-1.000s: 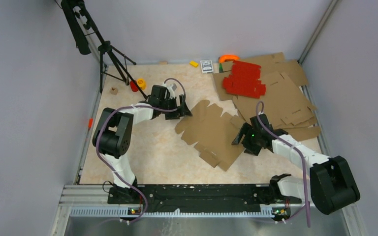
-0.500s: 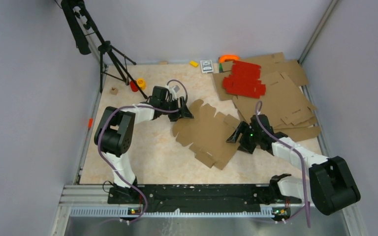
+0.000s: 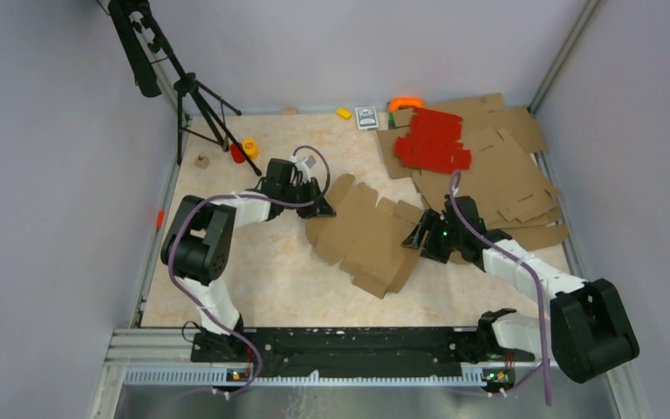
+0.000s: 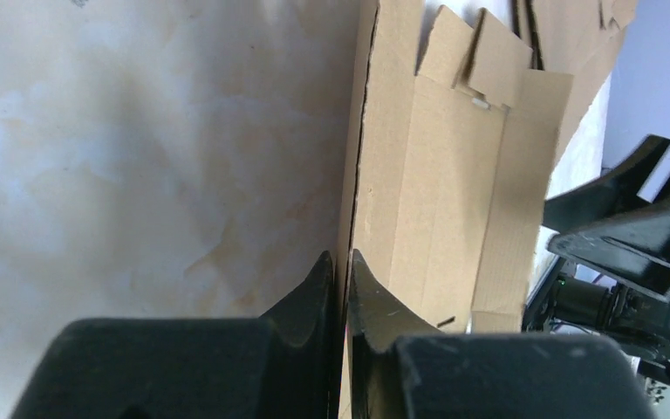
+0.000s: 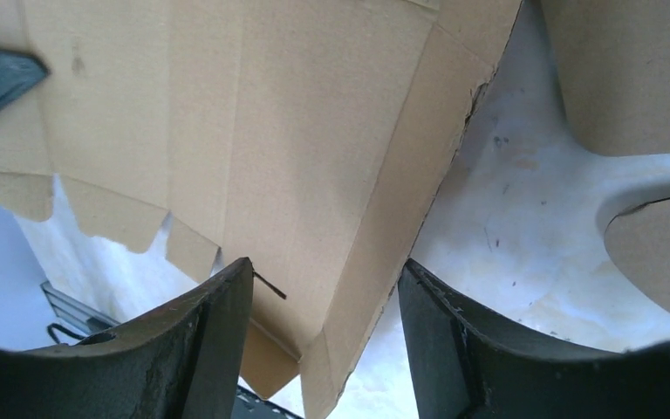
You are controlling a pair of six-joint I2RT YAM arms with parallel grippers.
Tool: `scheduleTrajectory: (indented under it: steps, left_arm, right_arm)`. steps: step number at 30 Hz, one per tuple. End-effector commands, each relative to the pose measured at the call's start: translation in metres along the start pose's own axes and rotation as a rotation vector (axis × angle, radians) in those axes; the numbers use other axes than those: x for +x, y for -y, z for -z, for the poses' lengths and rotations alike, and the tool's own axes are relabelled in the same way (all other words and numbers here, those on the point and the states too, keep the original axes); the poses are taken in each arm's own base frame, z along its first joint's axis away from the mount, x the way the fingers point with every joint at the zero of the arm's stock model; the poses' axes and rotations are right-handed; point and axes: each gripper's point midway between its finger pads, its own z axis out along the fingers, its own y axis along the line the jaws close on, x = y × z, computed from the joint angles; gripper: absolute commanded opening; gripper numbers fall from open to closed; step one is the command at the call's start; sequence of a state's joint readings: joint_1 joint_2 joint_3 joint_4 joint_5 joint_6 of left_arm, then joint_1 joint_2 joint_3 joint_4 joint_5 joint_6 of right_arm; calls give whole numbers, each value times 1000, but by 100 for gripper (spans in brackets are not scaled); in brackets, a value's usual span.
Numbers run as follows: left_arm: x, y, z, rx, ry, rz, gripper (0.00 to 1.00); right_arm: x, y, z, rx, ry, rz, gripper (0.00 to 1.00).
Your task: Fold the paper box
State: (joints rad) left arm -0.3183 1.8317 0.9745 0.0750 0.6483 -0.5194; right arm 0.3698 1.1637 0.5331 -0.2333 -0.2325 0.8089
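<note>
Centre frame: left gripper (image 4: pixel 342 262) pinches the plain brown corrugated cardboard box (image 3: pixel 366 231) edge, apparently anchoring the fold; right gripper (image 5: pixel 323 272) straddles it, unclosed.

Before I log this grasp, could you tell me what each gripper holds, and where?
The left gripper pinches the paper box by its left edge; the right gripper stands open, holding nothing.

The tripod (image 3: pixel 190 85) at far left is cut off by the top edge. The paper box (image 5: pixel 297 131) runs beyond the right wrist view's top edge. The printed card (image 3: pixel 366 117), far centre, is too small to read.
</note>
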Motion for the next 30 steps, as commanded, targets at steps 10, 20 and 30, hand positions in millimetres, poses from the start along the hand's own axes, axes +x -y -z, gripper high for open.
scheduleTrajectory:
  steps: [10, 20, 30]
  left_arm:
    - [-23, 68, 35, 225, 178, -192, 9]
    - [-21, 80, 42, 271, 189, -210, 7]
    - [-20, 93, 48, 336, 205, -222, 10]
  right_arm:
    - [-19, -2, -25, 14, 6, 109, 42]
    - [-40, -28, -31, -72, 48, 180, 27]
    - [-47, -17, -44, 27, 10, 205, 33]
